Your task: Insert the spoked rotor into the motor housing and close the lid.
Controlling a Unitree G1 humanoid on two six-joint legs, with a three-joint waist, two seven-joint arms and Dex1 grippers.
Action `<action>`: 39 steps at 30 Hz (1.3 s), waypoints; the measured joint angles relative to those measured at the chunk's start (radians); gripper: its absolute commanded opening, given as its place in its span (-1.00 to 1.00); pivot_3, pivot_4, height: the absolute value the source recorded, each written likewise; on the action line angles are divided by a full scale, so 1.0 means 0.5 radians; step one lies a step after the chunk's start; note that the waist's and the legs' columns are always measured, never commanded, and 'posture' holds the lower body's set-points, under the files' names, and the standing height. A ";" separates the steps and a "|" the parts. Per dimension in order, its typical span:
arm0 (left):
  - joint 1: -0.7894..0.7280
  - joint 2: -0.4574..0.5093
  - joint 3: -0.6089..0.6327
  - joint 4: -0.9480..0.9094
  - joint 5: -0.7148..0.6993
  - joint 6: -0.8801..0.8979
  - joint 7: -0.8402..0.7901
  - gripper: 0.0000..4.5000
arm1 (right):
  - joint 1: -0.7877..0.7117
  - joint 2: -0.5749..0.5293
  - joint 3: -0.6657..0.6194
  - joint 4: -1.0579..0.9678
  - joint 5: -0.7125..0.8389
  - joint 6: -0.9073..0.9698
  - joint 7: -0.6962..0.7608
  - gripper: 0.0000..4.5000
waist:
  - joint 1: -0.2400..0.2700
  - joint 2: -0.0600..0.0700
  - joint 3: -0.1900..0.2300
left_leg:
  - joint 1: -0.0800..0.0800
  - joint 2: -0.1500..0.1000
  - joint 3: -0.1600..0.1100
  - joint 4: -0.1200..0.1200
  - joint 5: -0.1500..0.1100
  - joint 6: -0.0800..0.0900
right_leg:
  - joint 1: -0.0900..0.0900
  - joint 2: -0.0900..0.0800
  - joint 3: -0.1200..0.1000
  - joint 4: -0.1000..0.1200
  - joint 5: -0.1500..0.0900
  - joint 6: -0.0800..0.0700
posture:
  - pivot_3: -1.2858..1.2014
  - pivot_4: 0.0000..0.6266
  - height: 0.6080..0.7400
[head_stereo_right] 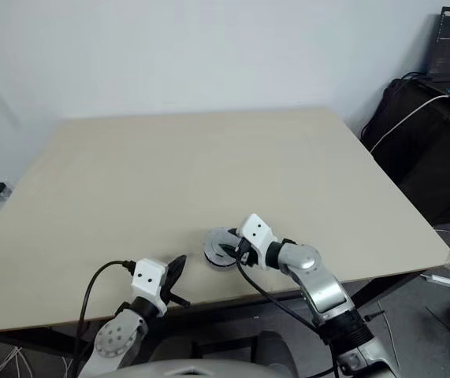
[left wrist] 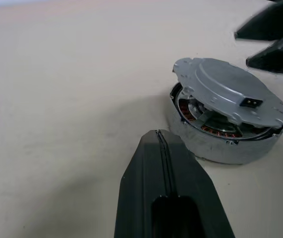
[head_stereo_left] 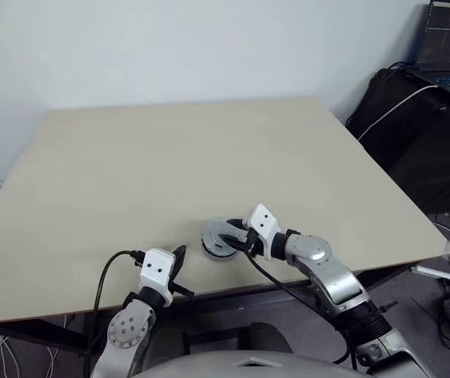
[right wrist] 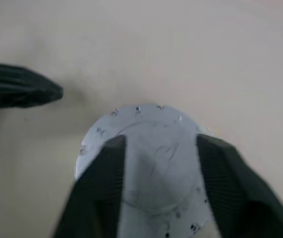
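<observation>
Seating lid [left wrist: 230, 91] on motor housing [left wrist: 220, 141] near front table [head_stereo_left: 209, 157] edge; lid sits tilted, windings visible. Right gripper [right wrist: 158, 163] open, fingers straddling lid hub. Left gripper [left wrist: 162, 148] closed, just beside. Advice: press evenly, level lid.

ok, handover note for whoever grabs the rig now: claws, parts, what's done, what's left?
Left claw: shut, holding nothing, parked at the near table edge, short of the motor housing.
Right claw: open, fingers either side of the lid's raised hub, not clamped.
Lid: lying on the housing but tilted and offset; a gap on one side shows the copper windings.
Spoked rotor: only partly visible under the lid; confirm it is seated.
Table: housing sits near the front edge.
Left to do: square the lid up and press it shut.
</observation>
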 measured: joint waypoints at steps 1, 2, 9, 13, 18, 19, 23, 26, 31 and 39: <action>0.008 0.000 0.000 0.000 0.000 0.000 0.003 -1.00 | -0.015 0.001 -0.005 0.009 0.010 0.009 0.013 0.59 | 0.000 0.000 0.000 | 0.000 0.000 0.000 0.000 0.000 0.000 | 0.000 0.000 0.000 0.000 0.000 0.000 | 0.03 -1.00 1.00; 0.016 -0.001 0.000 -0.002 0.000 0.002 0.008 -1.00 | -0.030 0.005 -0.013 0.025 0.023 0.039 0.036 0.72 | 0.000 0.000 0.000 | 0.000 0.000 0.000 0.000 0.000 0.000 | 0.000 0.000 0.000 0.000 0.000 0.000 | 0.03 -1.00 1.00; 0.027 -0.003 -0.001 -0.011 0.000 0.004 0.013 -1.00 | -0.078 0.027 -0.015 0.093 0.066 0.135 0.136 1.00 | 0.003 0.001 -0.001 | 0.000 0.000 0.000 0.001 0.000 0.000 | 0.000 0.000 0.000 0.002 0.000 0.000 | 0.03 -1.00 1.00; 0.030 -0.003 0.002 -0.011 -0.001 0.003 0.013 -1.00 | -0.106 0.036 -0.013 0.137 0.066 0.171 0.158 1.00 | 0.003 0.001 -0.001 | 0.001 0.000 0.000 0.002 0.000 0.000 | 0.000 0.000 0.000 0.005 0.000 0.000 | 0.03 -1.00 1.00; 0.030 -0.003 0.020 -0.006 -0.003 -0.011 0.011 -1.00 | -0.156 0.073 -0.011 0.224 0.053 0.211 0.162 1.00 | 0.002 0.001 -0.001 | 0.002 0.000 0.001 0.004 0.000 0.000 | -0.001 0.000 0.000 0.008 0.000 0.000 | 0.03 -1.00 1.00; 0.030 -0.004 0.023 0.002 -0.005 -0.019 0.010 -1.00 | -0.167 0.083 -0.009 0.242 0.043 0.213 0.151 1.00 | 0.002 0.001 -0.001 | 0.002 0.000 0.001 0.004 0.000 0.000 | -0.001 0.000 0.001 0.009 0.000 -0.001 | 0.03 -1.00 1.00; 0.029 -0.005 0.038 0.045 -0.019 -0.072 0.009 -1.00 | -0.187 0.112 0.001 0.306 -0.004 0.220 0.128 1.00 | 0.001 0.002 -0.002 | 0.002 0.000 0.001 0.005 0.000 0.000 | -0.001 0.000 0.001 0.010 0.000 -0.001 | 0.03 -1.00 1.00; 0.029 -0.007 0.045 0.090 -0.023 -0.100 0.009 -1.00 | -0.205 0.124 0.012 0.342 -0.023 0.227 0.126 1.00 | 0.001 0.002 -0.002 | 0.002 0.000 0.002 0.005 0.000 0.000 | -0.001 0.000 0.001 0.011 0.000 -0.001 | 0.03 -1.00 1.00; 0.029 -0.012 0.052 0.108 -0.030 -0.130 0.013 -1.00 | -0.229 0.126 0.028 0.379 -0.040 0.242 0.126 1.00 | 0.002 0.003 -0.003 | 0.002 0.000 0.002 0.006 0.000 0.000 | 0.000 0.000 0.001 0.012 0.000 -0.001 | 0.03 -1.00 1.00; 0.054 -0.046 0.013 0.040 -0.019 -0.070 0.053 -1.00 | -0.231 0.132 0.032 0.380 -0.054 0.253 0.134 0.46 | 0.004 0.003 -0.003 | 0.002 0.000 0.001 0.008 0.000 0.000 | 0.000 0.000 0.001 0.013 0.000 -0.001 | 0.03 -1.00 1.00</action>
